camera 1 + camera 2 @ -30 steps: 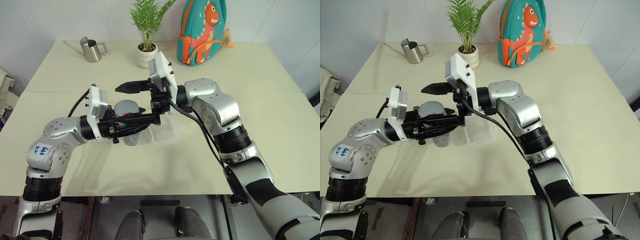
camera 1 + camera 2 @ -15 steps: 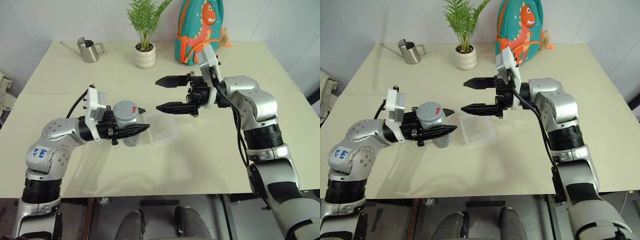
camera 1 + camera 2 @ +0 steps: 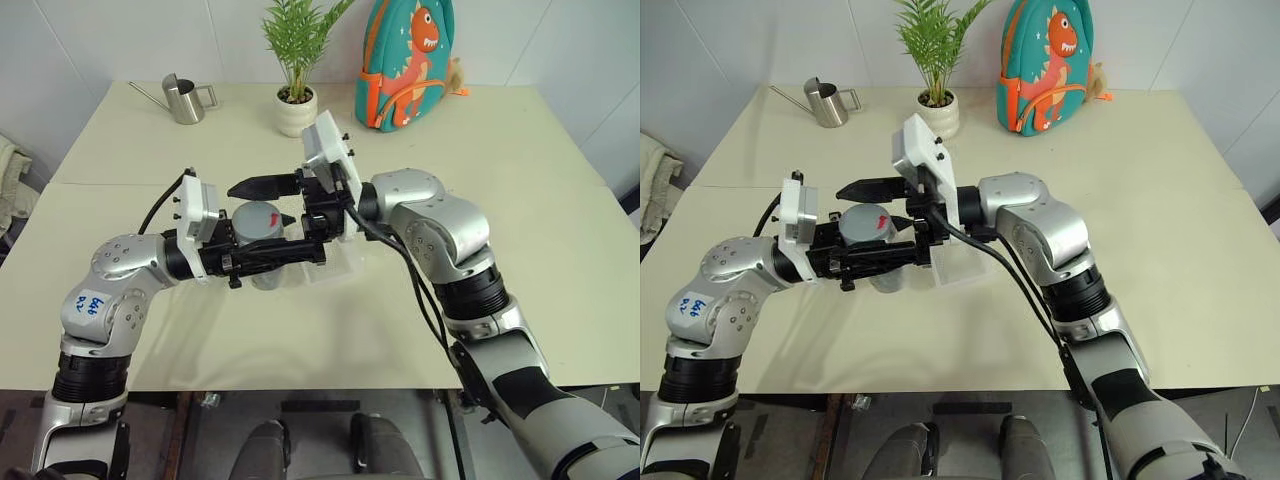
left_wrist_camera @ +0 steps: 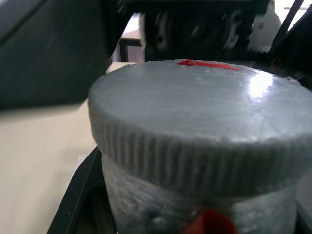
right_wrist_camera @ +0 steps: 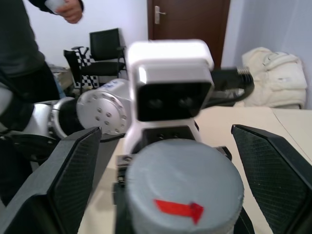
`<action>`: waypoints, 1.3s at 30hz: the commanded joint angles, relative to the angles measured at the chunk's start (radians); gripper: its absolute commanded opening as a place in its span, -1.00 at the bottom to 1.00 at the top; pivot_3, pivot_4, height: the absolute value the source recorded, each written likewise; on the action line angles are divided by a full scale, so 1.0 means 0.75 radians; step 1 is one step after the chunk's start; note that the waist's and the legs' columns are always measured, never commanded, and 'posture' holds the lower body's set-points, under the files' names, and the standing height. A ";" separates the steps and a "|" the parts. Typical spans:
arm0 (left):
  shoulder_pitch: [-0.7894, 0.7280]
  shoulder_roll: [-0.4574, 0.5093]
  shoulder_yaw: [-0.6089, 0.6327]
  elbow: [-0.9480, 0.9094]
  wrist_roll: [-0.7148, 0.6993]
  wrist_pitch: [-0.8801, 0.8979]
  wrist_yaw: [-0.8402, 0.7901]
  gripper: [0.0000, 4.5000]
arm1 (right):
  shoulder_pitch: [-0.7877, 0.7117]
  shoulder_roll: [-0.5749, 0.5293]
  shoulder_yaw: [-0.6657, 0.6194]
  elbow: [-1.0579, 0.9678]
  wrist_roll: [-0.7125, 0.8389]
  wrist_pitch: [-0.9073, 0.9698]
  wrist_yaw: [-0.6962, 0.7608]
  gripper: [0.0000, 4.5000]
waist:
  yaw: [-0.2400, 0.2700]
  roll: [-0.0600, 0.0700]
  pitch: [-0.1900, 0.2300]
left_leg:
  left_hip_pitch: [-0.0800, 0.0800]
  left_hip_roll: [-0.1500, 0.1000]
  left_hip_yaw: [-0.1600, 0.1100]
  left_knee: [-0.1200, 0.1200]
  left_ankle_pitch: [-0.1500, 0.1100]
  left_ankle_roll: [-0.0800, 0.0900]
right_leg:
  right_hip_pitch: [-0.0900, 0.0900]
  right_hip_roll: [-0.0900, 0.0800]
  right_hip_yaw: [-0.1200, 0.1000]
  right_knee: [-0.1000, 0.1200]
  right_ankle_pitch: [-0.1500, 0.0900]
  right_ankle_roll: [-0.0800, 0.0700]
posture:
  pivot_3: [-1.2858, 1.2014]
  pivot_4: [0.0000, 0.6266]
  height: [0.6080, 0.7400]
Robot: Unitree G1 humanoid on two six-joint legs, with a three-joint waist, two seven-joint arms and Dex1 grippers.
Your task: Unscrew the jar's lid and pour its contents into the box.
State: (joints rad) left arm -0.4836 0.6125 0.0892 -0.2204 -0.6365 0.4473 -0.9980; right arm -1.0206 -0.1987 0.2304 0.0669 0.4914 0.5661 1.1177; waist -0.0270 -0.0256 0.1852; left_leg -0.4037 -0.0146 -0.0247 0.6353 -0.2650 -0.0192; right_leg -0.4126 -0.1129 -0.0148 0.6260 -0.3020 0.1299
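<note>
My left gripper (image 3: 300, 252) is shut on the jar (image 3: 265, 277), a small clear cylinder held upright well above the table. The grey lid (image 3: 257, 216) with its red mark sits on the jar and shows close up in the left wrist view (image 4: 195, 97). My right gripper (image 3: 262, 203) is open and level, pointing left. One of its fingers (image 5: 73, 170) stands on each side of the lid (image 5: 183, 187), clear of it. The clear box (image 3: 340, 268) lies on the table behind the grippers, partly hidden. I cannot make out the contents.
At the back of the table stand a steel watering can (image 3: 183, 98), a white plant pot (image 3: 297, 110) and a teal dinosaur backpack (image 3: 408, 62). A person (image 5: 24, 58) and a chair (image 5: 105, 48) are beyond the table on my left.
Half a second ago the open right gripper was out to the right over the table. It has swung back left and straddles the lid again. The left gripper kept the jar still.
</note>
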 commanded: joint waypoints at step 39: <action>-0.010 -0.027 0.041 -0.033 -0.045 -0.004 -0.006 -0.03 | -0.092 -0.157 -0.137 -0.036 0.117 0.081 0.137 0.98 | 0.004 0.001 0.000 | 0.000 0.001 0.007 0.003 -0.003 0.004 | 0.000 -0.001 0.003 -0.003 0.002 0.002 | 0.03 -0.52 1.00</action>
State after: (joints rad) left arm -0.4689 0.5967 0.0996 -0.2208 -0.6389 0.4433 -0.9994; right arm -1.0867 -0.3220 0.1281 0.0854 0.5612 0.6170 1.2338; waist -0.0240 -0.0252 0.1854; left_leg -0.4039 -0.0141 -0.0194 0.6380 -0.2677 -0.0157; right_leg -0.4127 -0.1140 -0.0127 0.6241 -0.3006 0.1318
